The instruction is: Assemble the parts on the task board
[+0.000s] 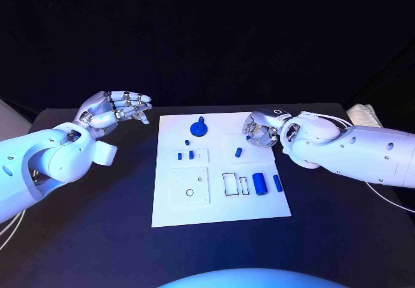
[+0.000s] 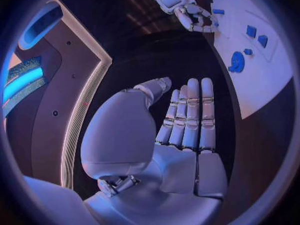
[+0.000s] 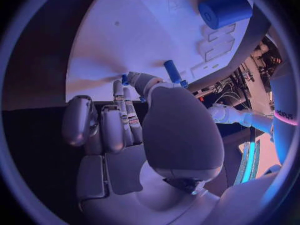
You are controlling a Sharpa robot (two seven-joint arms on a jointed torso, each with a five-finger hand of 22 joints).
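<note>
White board (image 1: 216,207) lies mid-table with blue parts scattered on it. The right hand (image 1: 260,133) hovers over the board's right edge beside a small blue peg (image 1: 238,152); its fingers are curled near the peg (image 3: 172,71), and I cannot tell whether they pinch anything. The left hand (image 1: 117,108) waits off the board's left edge, fingers apart, holding nothing. Best to close slowly on the peg, keep it upright, and line it up squarely over its hole before pressing.
</note>
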